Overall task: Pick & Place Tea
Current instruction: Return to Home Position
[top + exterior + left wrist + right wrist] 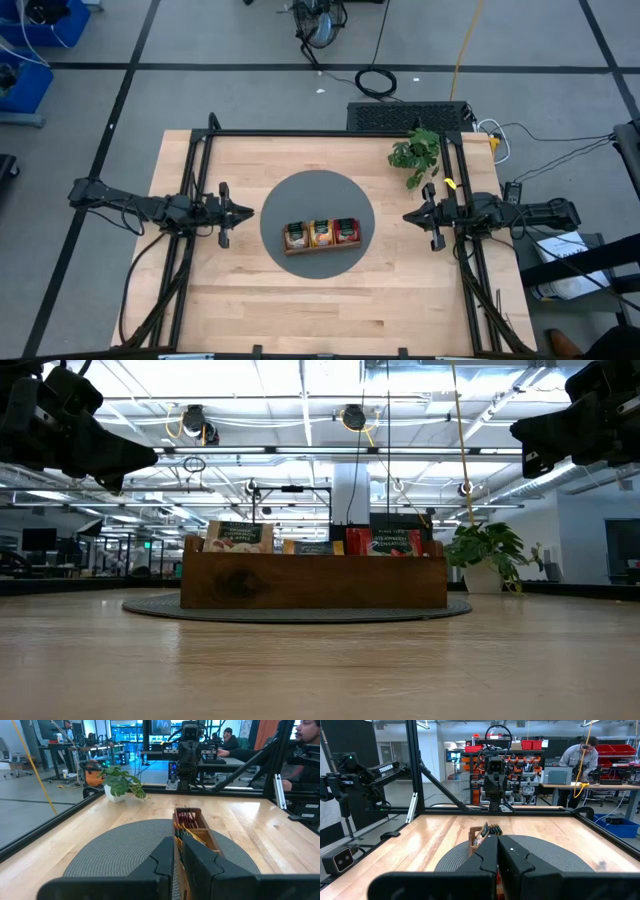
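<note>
The tea packets stand upright in a brown wooden three-compartment tray [322,248] at the middle of a round grey mat [290,195]. Beige-brown ones with green marks [297,234] fill the left compartment, orange-yellow ones [322,233] the middle, red ones [346,231] the right. In the low view their tops [238,536] stick up above the tray's wall [313,582]. My left gripper [250,212] hovers level and slightly open at the mat's left edge, pointing at the tray [197,827]. My right gripper [406,215] hovers level and shut past the mat's right edge, also pointing at the tray [479,837]. Neither holds anything.
A small potted plant [415,152] stands near the table's far right corner. Black frame rails [195,170] run along the table's left, right and far sides. Bare wooden tabletop [330,310] lies between the mat and the near edge. People sit and stand in the room beyond.
</note>
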